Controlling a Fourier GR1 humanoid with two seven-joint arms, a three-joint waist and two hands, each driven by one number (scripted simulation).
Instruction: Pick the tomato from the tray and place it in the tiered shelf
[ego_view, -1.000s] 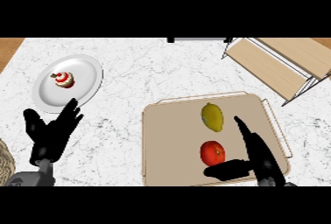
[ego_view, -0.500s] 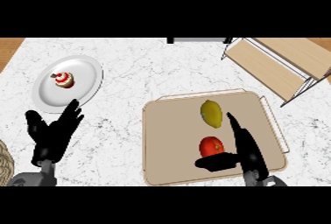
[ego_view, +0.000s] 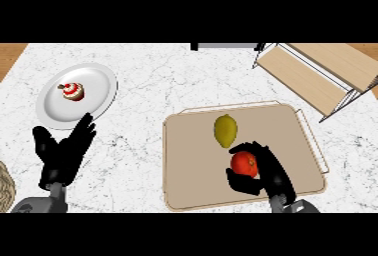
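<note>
The beige tray (ego_view: 184, 150) holds a yellow lemon (ego_view: 225, 130) and, just below it, the red tomato (ego_view: 244, 163). The right hand (ego_view: 267, 176) curls its fingers and thumb round the tomato. Whether the tomato is off the tray's floor cannot be told. The tiered shelf (ego_view: 317, 75) stands well apart at upper right. A white plate (ego_view: 96, 85) carries a cupcake (ego_view: 72, 92). The left hand (ego_view: 63, 155) rests open below the plate.

Red tomato (ego_view: 244, 163) in right hand (ego_view: 272, 176), over tray (ego_view: 192, 170).

Kitchen: marble counter (ego_view: 166, 75), plated cupcake (ego_view: 71, 92)
</note>
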